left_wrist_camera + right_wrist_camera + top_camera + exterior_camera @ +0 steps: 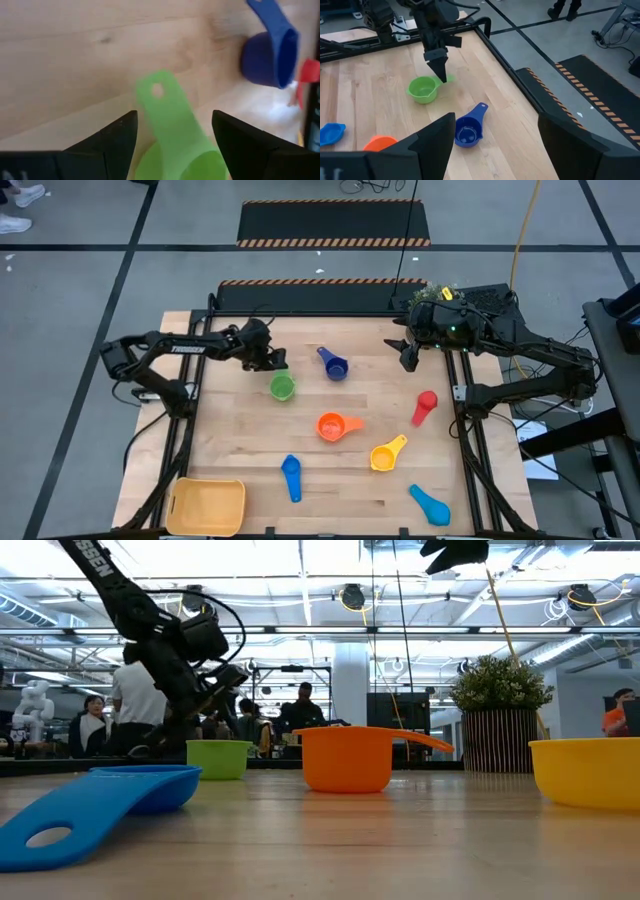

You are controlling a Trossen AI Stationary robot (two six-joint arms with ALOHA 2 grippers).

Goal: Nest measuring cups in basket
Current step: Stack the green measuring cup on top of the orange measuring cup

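Left gripper (274, 362) spread, angled down astride green cup (283, 387) handle.

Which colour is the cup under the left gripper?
Green; the right wrist view shows it best.

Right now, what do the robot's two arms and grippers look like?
Both arms are dark, jointed links. The left arm bears white lettering and a looping black cable; its left gripper has two flat, dark, pointed fingers. The right arm carries cable bundles and a green light; the right gripper has matching dark fingers.
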